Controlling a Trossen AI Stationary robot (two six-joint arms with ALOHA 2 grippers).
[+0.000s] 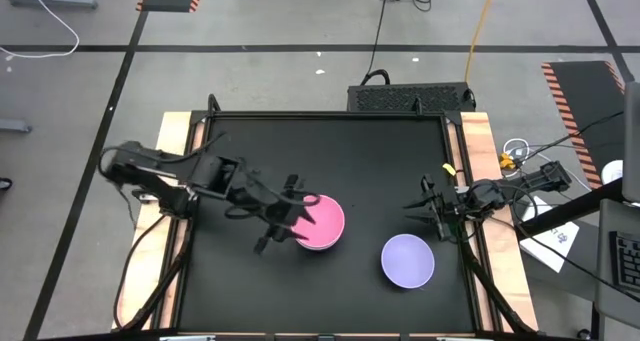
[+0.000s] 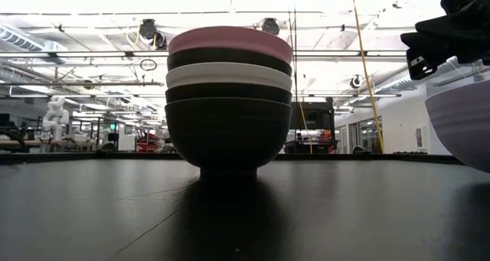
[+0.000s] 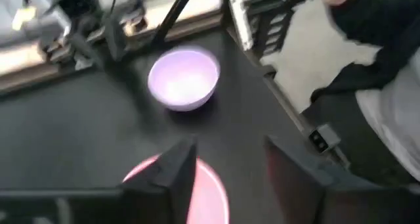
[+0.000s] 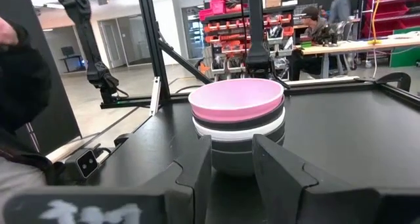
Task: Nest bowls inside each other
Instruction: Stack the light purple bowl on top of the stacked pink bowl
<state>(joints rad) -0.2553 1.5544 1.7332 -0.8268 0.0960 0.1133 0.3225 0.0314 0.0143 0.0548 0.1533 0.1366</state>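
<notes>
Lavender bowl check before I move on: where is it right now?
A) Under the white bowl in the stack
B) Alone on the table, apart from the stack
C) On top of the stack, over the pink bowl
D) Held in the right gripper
B: the lavender bowl sits by itself on the table, clear of the stack topped by the pink bowl, with neither gripper on it.

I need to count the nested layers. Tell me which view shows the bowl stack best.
The low view: the stack stands side-on, showing five rims, pink on top. The right wrist view shows fewer layers. The high view shows only the pink top; the left wrist view only its edge.
</notes>
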